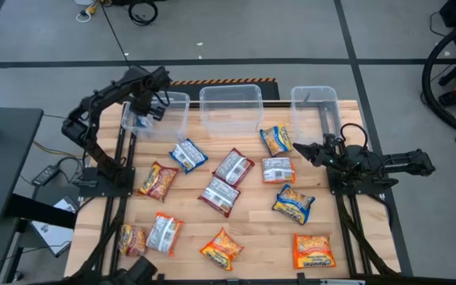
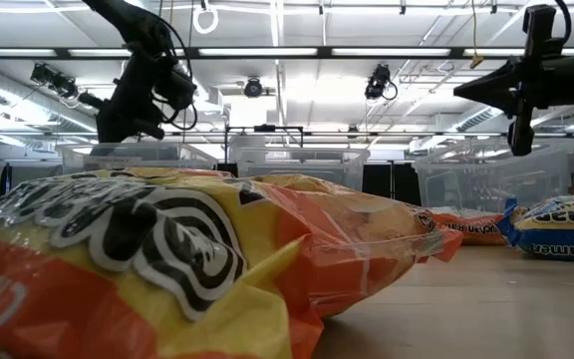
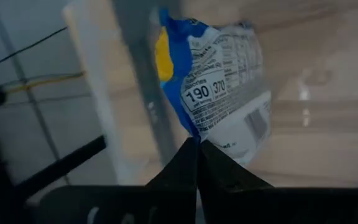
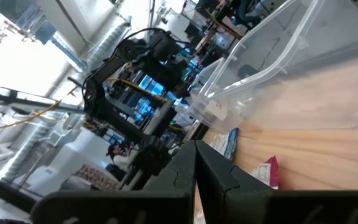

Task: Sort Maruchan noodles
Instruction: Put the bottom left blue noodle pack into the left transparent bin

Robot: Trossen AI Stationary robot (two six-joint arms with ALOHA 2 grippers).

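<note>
Packets of noodles are scattered across the counter (image 1: 244, 229); three clear tubs stand along its far edge.

- Left gripper (image 1: 142, 112): raised over the left tub (image 1: 176, 127). Fingers are closed to a point, a packet's edge between them. The blue-yellow packet (image 3: 219, 81) hangs from the fingertips.
- Right gripper (image 1: 298, 148): hanging above the counter, fingers closed and empty, a blue-yellow packet (image 1: 275, 139) just ahead of them.

Step judged: one blue-yellow packet is held over its tub; about a dozen remain unsorted. Next move calls for the fingers to be opened, letting the held packet drop into the left tub.
</note>
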